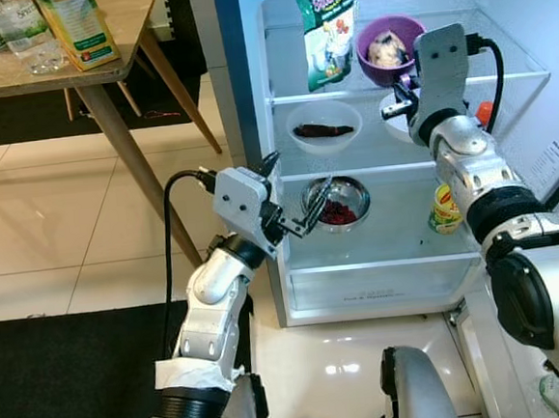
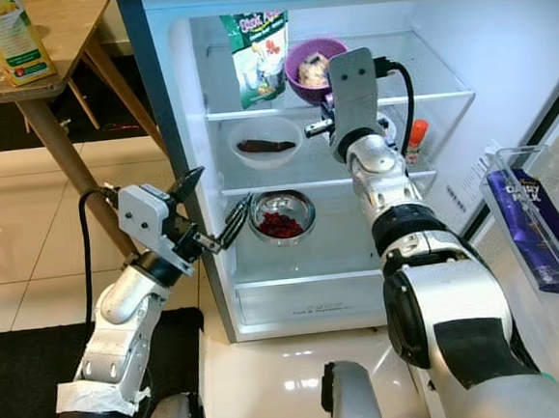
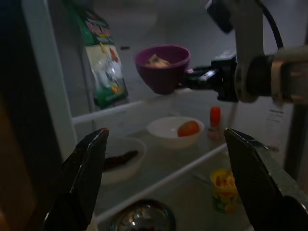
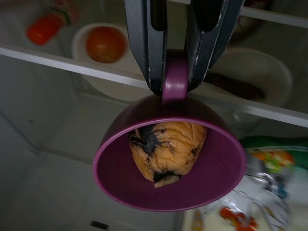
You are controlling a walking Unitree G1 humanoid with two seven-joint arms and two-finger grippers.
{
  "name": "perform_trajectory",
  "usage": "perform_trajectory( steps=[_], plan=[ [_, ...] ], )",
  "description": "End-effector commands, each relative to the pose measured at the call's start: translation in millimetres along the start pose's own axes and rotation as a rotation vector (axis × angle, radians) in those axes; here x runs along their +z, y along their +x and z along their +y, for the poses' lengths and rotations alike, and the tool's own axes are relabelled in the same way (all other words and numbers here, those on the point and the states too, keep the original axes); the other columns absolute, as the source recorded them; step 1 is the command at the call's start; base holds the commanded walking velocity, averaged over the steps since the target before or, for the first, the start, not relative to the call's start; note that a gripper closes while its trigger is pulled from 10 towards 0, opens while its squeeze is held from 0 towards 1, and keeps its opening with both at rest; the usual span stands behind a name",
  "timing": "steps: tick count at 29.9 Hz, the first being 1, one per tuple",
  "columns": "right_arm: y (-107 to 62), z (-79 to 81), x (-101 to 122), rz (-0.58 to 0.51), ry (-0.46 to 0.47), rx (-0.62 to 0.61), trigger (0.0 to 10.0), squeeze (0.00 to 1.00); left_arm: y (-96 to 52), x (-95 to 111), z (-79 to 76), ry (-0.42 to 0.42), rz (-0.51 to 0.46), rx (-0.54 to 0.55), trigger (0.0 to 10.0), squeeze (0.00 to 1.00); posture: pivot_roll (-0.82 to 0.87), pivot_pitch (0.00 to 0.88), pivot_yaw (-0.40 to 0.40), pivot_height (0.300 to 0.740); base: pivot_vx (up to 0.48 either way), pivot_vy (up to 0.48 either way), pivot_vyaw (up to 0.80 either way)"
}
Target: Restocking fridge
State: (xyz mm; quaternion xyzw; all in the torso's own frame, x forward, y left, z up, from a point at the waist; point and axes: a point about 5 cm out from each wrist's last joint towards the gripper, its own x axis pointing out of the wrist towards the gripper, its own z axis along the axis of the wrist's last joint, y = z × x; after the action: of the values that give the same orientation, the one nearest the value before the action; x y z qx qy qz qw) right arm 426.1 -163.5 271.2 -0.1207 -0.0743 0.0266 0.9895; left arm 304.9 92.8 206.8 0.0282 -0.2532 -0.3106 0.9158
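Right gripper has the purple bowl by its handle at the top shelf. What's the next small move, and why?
Probably lower the purple bowl a touch and open. The right gripper is shut on its handle, with the bowl already over the top shelf beside the snack bag; I cannot tell if its base rests on the shelf yet.

Pale glossy floor tiles [image 1: 48,217] cover the room, catching a bright glare at six o'clock; a dark mat [image 1: 70,380] lies over them at eight o'clock. At eleven o'clock stands a wooden table [image 1: 104,73] with splayed legs (its top a speckled, stone-like surface); behind its legs the floor drops into deep shadow. The open fridge's white cabinet [image 1: 237,38] fills the twelve-to-three side, lit evenly and brightly inside; its door [image 2: 554,245] swings out at three o'clock.
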Motion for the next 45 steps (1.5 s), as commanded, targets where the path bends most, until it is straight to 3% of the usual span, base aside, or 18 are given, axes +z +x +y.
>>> perform_trajectory(
  steps=[1,14,20,30,43,45],
  plan=[
    [0.8,-5.4,2.0,0.016,-0.013,-0.028,10.0,0.00,2.1,5.2,0.8,0.003,-0.017,0.010,10.0,0.00,-0.02,0.148,-0.042,0.571,0.000,0.000,0.00],
    [4.6,-8.0,13.0,0.037,-0.009,-0.077,10.0,0.00,10.7,13.1,-13.0,-0.042,-0.063,0.036,10.0,0.00,-0.02,0.149,-0.042,0.571,0.000,0.000,0.00],
    [5.6,-15.2,19.5,0.032,0.083,-0.147,10.0,0.00,12.2,14.7,-15.6,-0.045,-0.063,0.031,10.0,0.00,-0.01,0.150,-0.032,0.571,0.000,0.000,0.00],
    [5.8,-15.1,19.8,0.027,0.172,-0.152,10.0,0.00,12.1,19.6,-15.5,-0.042,-0.072,0.037,10.0,0.00,0.00,0.164,-0.031,0.571,0.000,0.000,0.00],
    [5.4,-31.2,29.3,-0.006,0.214,-0.175,10.0,0.00,15.9,70.6,0.2,0.018,-0.168,0.067,10.0,0.00,0.08,0.312,-0.009,0.571,0.000,0.000,0.00],
    [5.4,-31.2,29.3,-0.006,0.214,-0.175,10.0,0.00,15.9,70.6,0.2,0.018,-0.168,0.067,10.0,0.00,0.08,0.312,-0.009,0.571,0.000,0.000,0.00]
  ],
)
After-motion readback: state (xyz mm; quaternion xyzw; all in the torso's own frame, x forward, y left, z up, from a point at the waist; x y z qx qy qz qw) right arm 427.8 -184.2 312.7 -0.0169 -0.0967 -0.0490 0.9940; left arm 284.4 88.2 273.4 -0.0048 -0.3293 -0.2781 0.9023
